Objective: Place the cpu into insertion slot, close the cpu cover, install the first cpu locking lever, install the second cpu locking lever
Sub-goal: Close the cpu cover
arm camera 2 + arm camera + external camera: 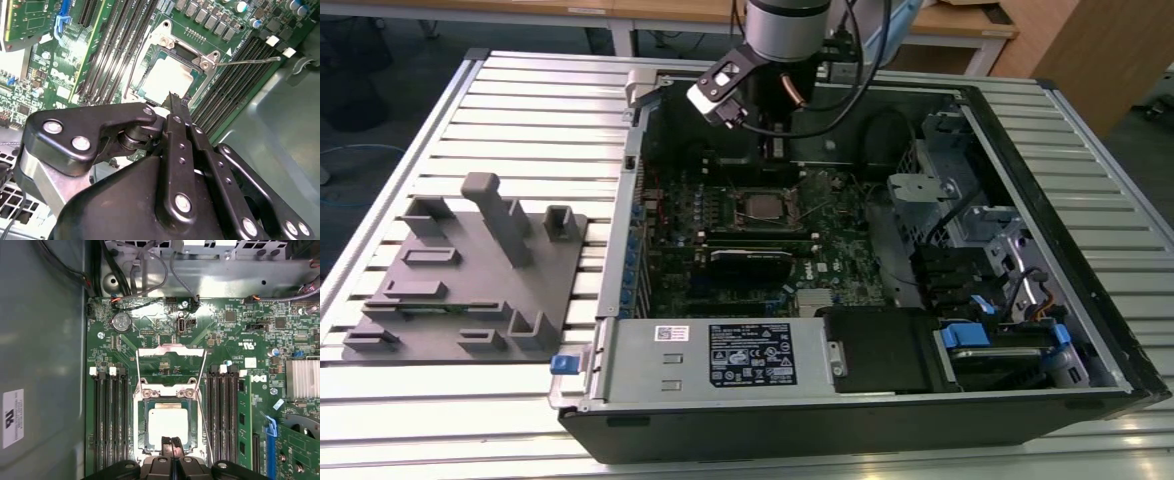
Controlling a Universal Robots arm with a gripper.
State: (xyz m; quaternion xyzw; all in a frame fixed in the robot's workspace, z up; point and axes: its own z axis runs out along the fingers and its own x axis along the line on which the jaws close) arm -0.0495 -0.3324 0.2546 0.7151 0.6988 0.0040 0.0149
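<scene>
Cpu: seated flat in insertion slot, on green motherboard.
Cpu cover: raised open on its hinge, cpu's metal top uncovered.
Lever: thin wire, sticking out sideways over memory slots.
Gripper: fingers pressed together, holding nothing, tips at cpu's edge; contact impossible to tell.

exterior view — high, far, whole case | both wrist views — close, sharing cpu
</scene>
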